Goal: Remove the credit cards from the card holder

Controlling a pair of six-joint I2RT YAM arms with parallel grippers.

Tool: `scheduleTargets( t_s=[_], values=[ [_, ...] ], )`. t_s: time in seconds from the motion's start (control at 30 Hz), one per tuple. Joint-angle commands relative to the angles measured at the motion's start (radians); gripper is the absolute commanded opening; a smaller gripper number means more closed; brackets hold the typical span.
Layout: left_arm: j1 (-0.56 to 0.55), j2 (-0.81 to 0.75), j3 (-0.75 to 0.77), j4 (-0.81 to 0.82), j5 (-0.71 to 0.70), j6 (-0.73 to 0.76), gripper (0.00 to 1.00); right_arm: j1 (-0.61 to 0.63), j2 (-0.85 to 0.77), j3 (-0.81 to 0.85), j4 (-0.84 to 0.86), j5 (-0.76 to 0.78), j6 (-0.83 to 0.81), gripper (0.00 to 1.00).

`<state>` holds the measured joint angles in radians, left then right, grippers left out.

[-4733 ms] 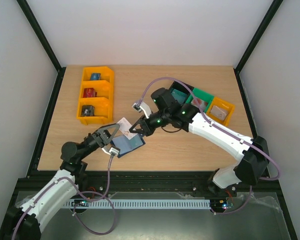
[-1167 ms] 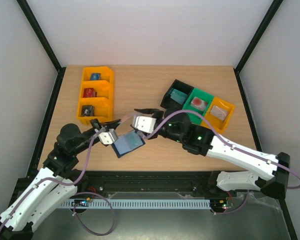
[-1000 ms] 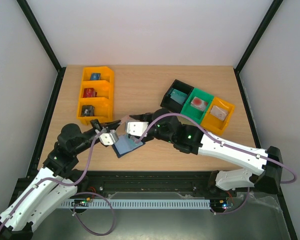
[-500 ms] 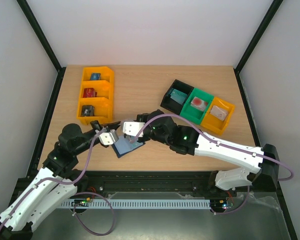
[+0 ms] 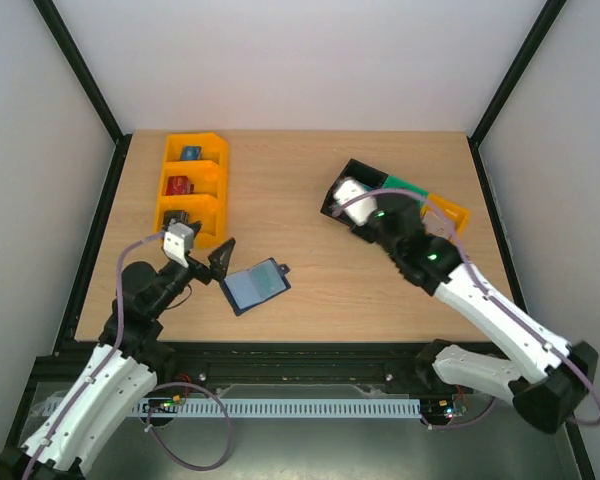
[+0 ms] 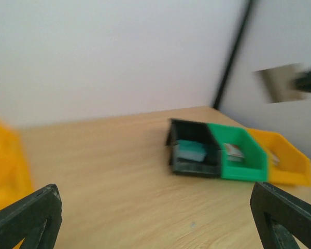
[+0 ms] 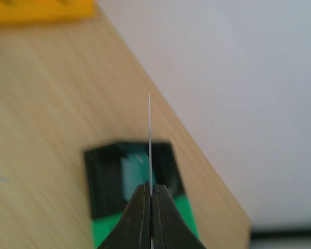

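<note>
The top camera is looking steeply down from above and behind the near edge, taking in the whole table (image 5: 300, 190) from some way off. The left wrist camera is sitting well above the table at the near left, near the card holder (image 5: 257, 286), and is facing across the wood toward the black bin (image 6: 172, 145) and green bin (image 6: 243, 174) at the far right. The right wrist camera is hovering above the right side, apparently pointing down and leftward at the black bin, though blur is making this uncertain. All three views are sharing those two bins.
</note>
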<state>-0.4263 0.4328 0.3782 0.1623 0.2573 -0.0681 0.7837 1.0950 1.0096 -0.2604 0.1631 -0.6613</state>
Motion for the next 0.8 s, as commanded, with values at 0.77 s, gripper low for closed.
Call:
scheduleTargets(
  t_s=[0.77],
  values=[
    [0.218,-0.297,-0.223,0.080,-0.283,-0.474,1.00,-0.849,0.318,0.027,-0.157,-0.056,-0.541,0.01]
  ],
)
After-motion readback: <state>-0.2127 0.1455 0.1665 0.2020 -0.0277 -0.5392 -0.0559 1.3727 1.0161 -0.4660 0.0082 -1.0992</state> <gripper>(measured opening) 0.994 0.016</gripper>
